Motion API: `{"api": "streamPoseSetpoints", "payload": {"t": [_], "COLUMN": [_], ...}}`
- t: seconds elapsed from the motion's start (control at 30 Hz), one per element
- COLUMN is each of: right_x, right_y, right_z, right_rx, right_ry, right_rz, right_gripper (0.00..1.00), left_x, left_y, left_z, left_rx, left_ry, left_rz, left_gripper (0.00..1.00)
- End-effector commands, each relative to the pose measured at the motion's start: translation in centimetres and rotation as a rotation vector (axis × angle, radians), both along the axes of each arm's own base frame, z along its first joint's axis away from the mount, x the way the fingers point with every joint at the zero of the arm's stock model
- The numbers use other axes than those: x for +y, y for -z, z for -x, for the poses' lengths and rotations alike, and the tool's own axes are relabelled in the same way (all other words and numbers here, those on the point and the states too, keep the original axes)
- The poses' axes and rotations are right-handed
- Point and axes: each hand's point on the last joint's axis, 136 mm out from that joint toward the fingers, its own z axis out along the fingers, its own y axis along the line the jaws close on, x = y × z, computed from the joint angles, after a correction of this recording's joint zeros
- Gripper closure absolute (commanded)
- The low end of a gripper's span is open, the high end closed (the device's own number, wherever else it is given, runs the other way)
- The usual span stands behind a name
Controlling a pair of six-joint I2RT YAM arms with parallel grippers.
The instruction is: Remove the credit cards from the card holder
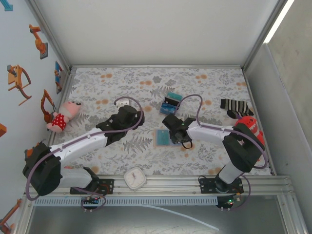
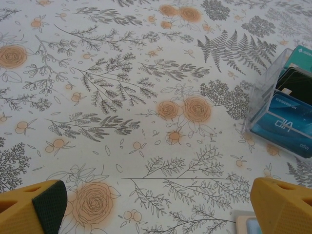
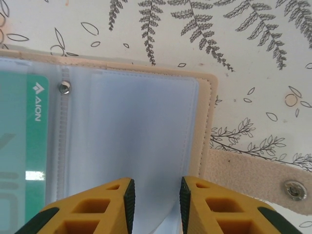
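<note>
1. Top view. The table (image 1: 214,146) carries a floral cloth. The card holder (image 1: 161,138) lies open and flat near the middle, a little toward the near edge.
2. The right gripper (image 1: 173,131) sits at the holder's right edge. The left gripper (image 1: 126,116) is left of centre, apart from the holder.
3. A clear card box (image 1: 170,102) stands beyond the holder. A striped sock (image 1: 235,107) and a red toy (image 1: 251,127) lie by the right edge, a pink plush (image 1: 63,116) by the left edge, and a white clock (image 1: 135,178) at the near edge.
4. Left wrist view. The left gripper (image 2: 156,214) has its yellow fingers (image 2: 34,207) spread wide with only bare cloth between them. The clear card box (image 2: 278,112) at the right holds teal, black and blue cards. A corner of the card holder (image 2: 246,225) peeks in at the bottom.
5. Right wrist view. The right gripper (image 3: 156,195) stands over the card holder (image 3: 141,131) and its pale plastic sleeves. The fingers (image 3: 97,209) are close, with a narrow gap. Cannot tell whether a sleeve leaf is nipped.
6. A green card (image 3: 36,131) sits in the left pocket. The tan strap (image 3: 253,178) lies on the cloth to the right.
</note>
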Motion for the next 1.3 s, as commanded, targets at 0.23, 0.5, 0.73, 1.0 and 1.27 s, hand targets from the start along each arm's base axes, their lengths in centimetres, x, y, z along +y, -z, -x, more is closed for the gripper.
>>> {"api": "streamPoseSetpoints", "payload": {"t": [0.23, 0.5, 0.73, 1.0, 1.27], "right_x": [-1.6, -1.9, -1.0, 1.4, 3.5], "right_y": [-0.6, -1.4, -3.7, -5.0, -3.5], "right_z": [0.6, 1.0, 0.6, -0.3, -0.7], "right_rx": [-0.003, -0.004, 0.002, 0.045, 0.106], "right_ry": [0.013, 0.037, 0.064, 0.071, 0.04], "right_rz": [0.029, -0.024, -0.217, -0.486, -0.541], "right_gripper": [0.73, 0.86, 0.87, 0.87, 0.85], "left_x": [-2.3, -5.8, -7.3, -8.2, -8.5], "left_y": [-1.0, 0.9, 4.6, 8.1, 10.4], "left_z": [-0.6, 0.5, 2.2, 4.3, 5.5], "left_rx": [-0.033, 0.013, 0.091, 0.191, 0.253], "left_ry": [0.072, 0.262, 0.349, 0.416, 0.421], "left_rz": [-0.002, -0.055, -0.17, -0.219, -0.206], "left_gripper": [0.03, 0.03, 0.03, 0.01, 0.01]}}
